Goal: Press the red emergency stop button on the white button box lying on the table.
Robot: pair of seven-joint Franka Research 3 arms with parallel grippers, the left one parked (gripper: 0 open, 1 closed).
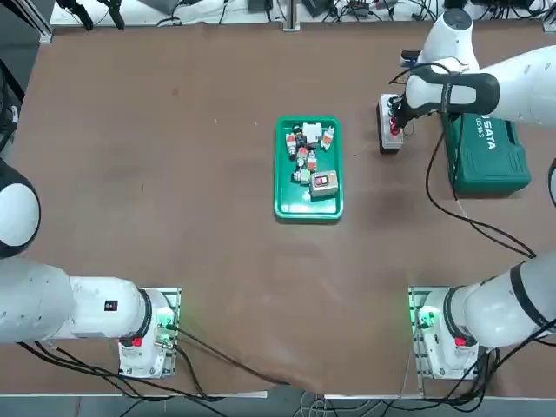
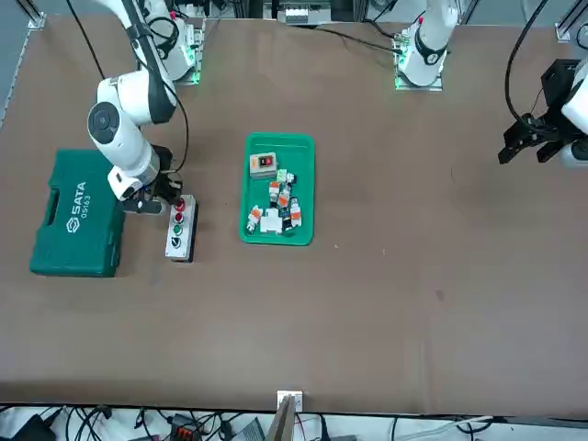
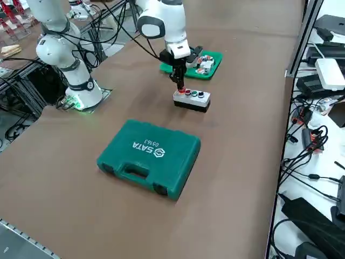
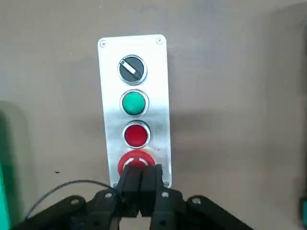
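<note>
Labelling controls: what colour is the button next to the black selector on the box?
Green, clearest in the right wrist view.

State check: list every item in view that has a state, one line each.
right tool: shut, tips over the red emergency stop button
red emergency stop button: partly hidden by the tips; pressed or not, cannot tell
white button box: lying flat on the table, buttons up
black selector: marker tilted off the box's long axis
SATA toolcase: closed, flat
green tray: holding small parts
</note>
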